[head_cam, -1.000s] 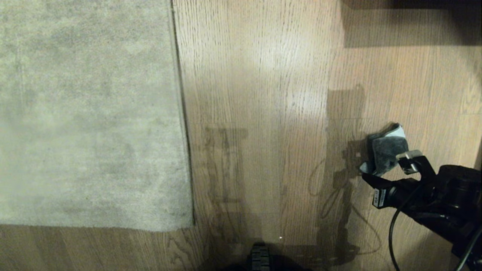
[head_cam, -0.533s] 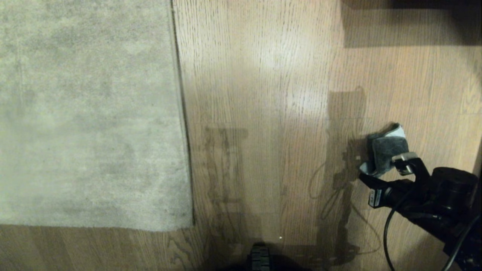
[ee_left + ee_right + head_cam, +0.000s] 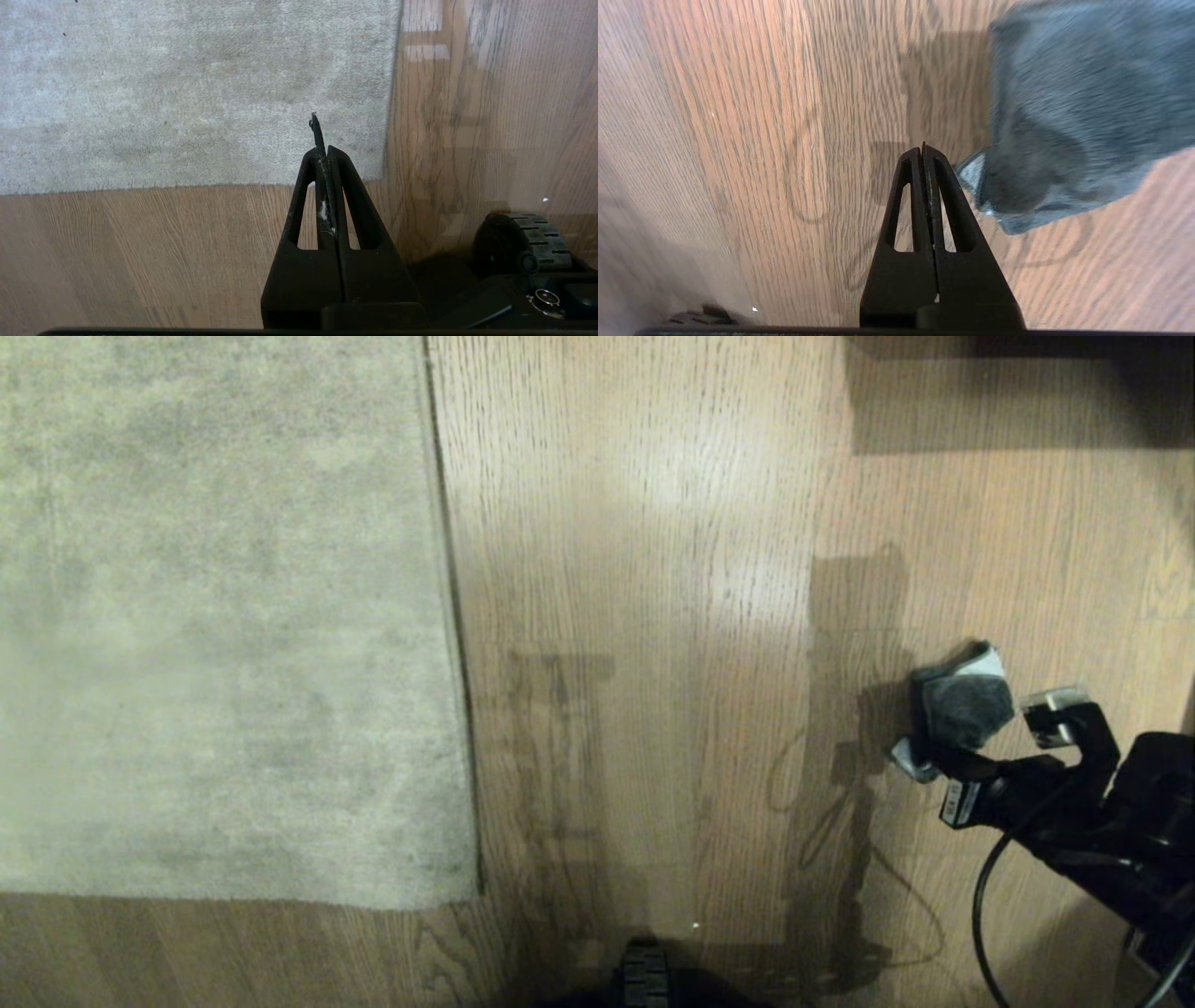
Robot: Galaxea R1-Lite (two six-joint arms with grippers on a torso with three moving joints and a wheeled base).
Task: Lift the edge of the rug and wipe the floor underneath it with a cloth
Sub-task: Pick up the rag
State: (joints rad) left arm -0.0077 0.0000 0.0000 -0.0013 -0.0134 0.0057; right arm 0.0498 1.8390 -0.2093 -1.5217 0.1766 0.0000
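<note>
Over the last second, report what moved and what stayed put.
The right gripper shifted slightly toward the right edge of the head view, off the cloth, so more of the cloth now shows. It is shut beside the cloth, holding nothing. The cloth lies where it was on the floor, and the rug edge is flat and unlifted as before. The left gripper is shut, above the rug's corner.

I'm seeing the light brown wood-grain plank floor (image 3: 653, 523) shining with a slight sheen, the pale grey-beige short-pile rug (image 3: 215, 616) looking matt and fuzzy, and the small dark grey cloth (image 3: 966, 709) looking soft and fleecy.
</note>
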